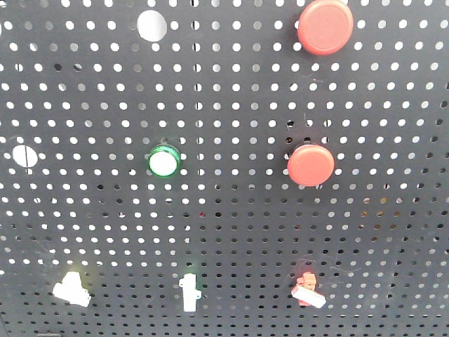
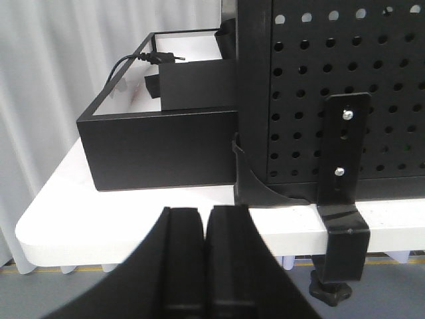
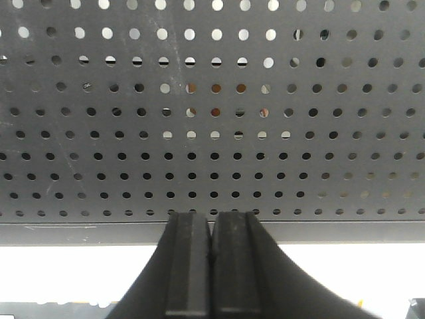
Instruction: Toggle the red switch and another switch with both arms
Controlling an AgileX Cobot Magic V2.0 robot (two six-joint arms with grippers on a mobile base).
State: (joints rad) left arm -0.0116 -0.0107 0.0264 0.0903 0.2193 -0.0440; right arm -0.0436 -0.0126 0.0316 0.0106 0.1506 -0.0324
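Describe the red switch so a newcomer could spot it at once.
On the dark perforated panel, find the lower round red push button. The red switch sits below it, rightmost in the bottom row. Its base is red; the middle toggle shows green, the left toggle yellow.
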